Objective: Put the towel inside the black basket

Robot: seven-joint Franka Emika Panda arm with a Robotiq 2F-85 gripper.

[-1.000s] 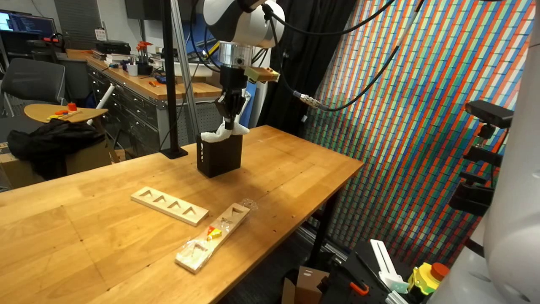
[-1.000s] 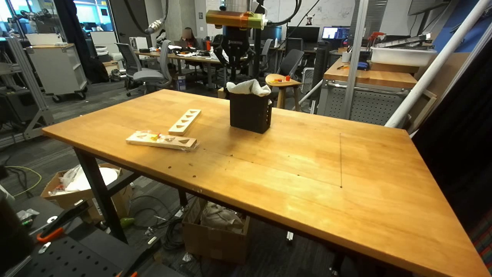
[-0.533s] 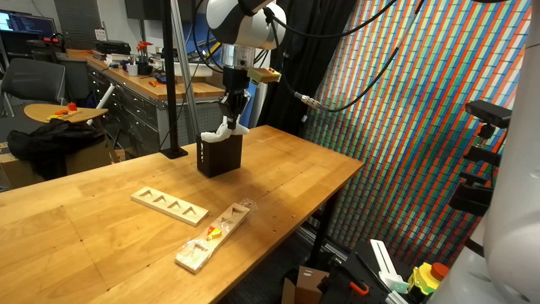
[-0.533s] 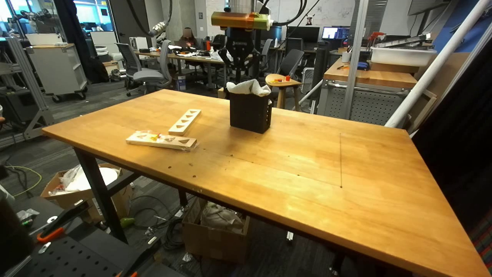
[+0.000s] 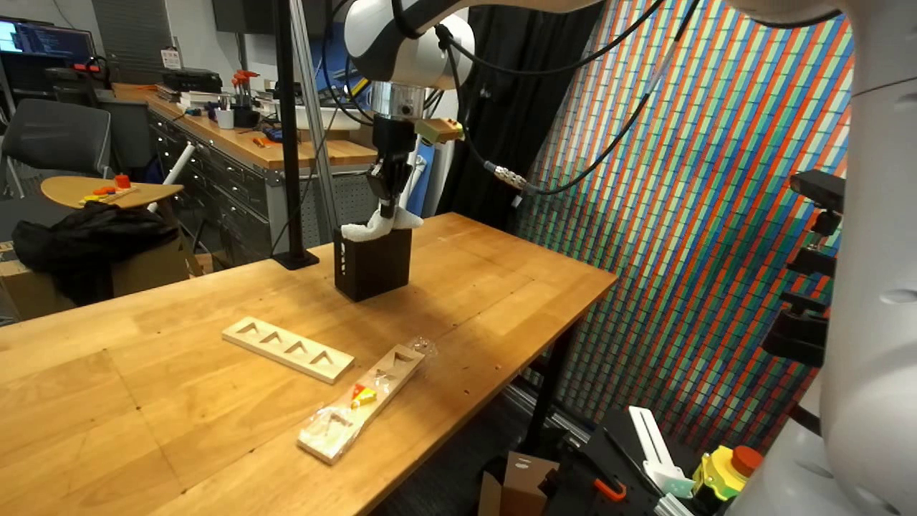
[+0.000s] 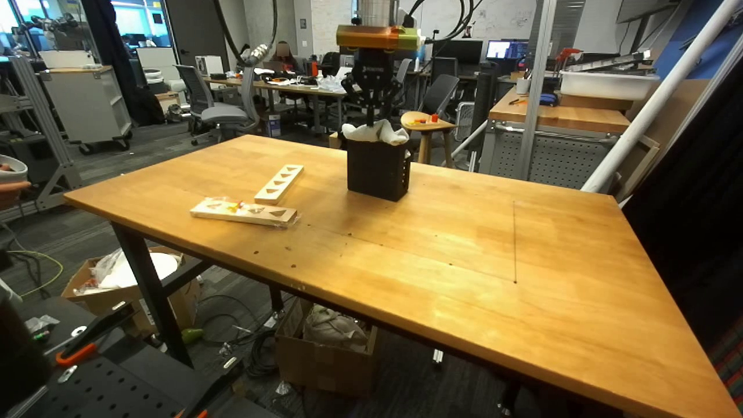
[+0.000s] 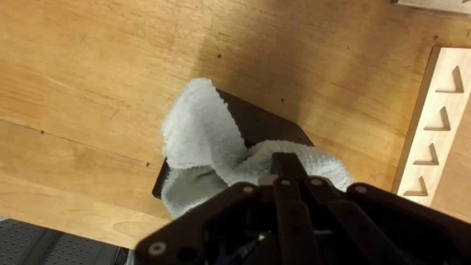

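Note:
The white towel (image 5: 367, 230) lies bunched in the top of the black basket (image 5: 376, 269), with folds hanging over the rim. Both also show in an exterior view, towel (image 6: 377, 132) above basket (image 6: 377, 168). In the wrist view the towel (image 7: 204, 125) covers most of the opening, and a dark basket wall (image 7: 265, 119) shows beside it. My gripper (image 5: 387, 212) points down over the basket, its fingertips at the towel's top. Its fingers (image 7: 289, 163) are together in the wrist view, with no cloth visibly pinched. Whether the tips touch the towel I cannot tell.
Two wooden boards with triangular slots lie on the table (image 5: 501, 287): a bare one (image 5: 288, 349) and one in clear plastic with coloured pieces (image 5: 362, 401). A black post (image 5: 290, 179) stands at the table's far edge near the basket.
My gripper has shifted sideways over the basket, to the right in an exterior view, and slightly lower. The towel and basket have not moved. Something pale has appeared at that view's left edge.

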